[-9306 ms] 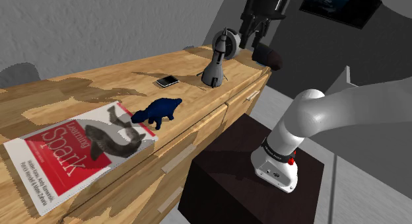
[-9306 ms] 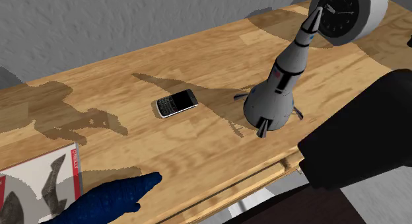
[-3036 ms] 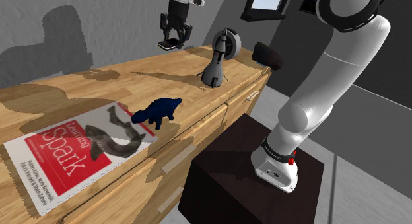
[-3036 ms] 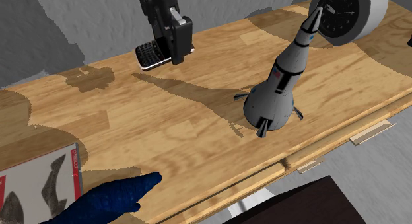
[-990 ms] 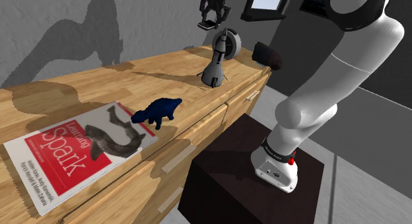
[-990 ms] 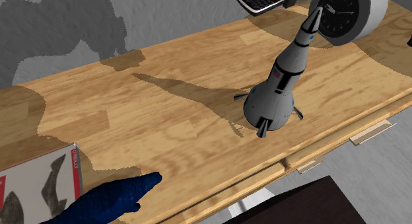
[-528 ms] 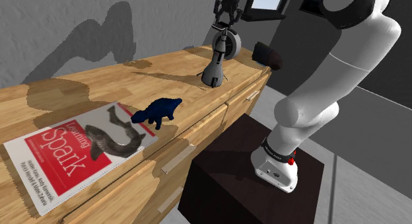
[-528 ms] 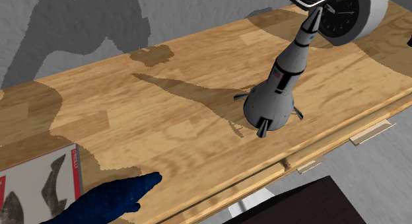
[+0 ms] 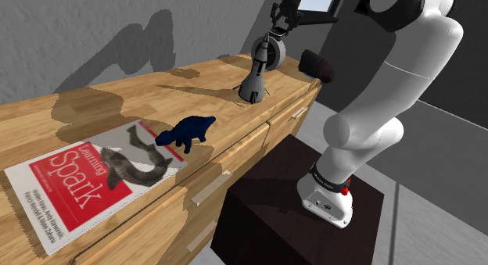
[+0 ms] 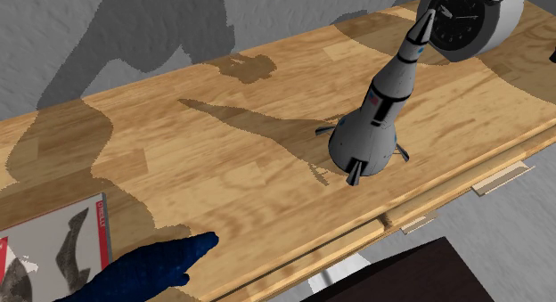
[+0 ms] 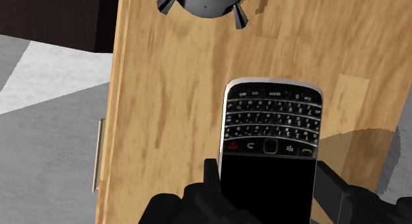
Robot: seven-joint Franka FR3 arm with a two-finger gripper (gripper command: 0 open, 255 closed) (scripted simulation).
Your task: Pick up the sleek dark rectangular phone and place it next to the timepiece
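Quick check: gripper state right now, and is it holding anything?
The gripper is closed on the black keypad phone, clasped between its two fingers.

Wooden bench (image 9: 117, 107) ran lower left to upper right in the shoulder view. On it: red-and-white book (image 9: 78, 181) lower left, dark blue animal figure (image 9: 186, 132) mid-frame, grey rocket (image 9: 255, 76) upright beside clock (image 10: 459, 24), upper right.

We see a light wood top (image 10: 223, 158) with clear grain, matt. The phone (image 11: 271, 143) has a glossy black screen and a silvery rim (metal or plastic, we cannot tell). The rocket (image 10: 374, 113) and the casing of the clock (image 10: 468, 20) look smooth and grey. The blue animal figure (image 10: 151, 269) has rough, pebbled skin; the book (image 9: 86, 181) has a matt paper cover.
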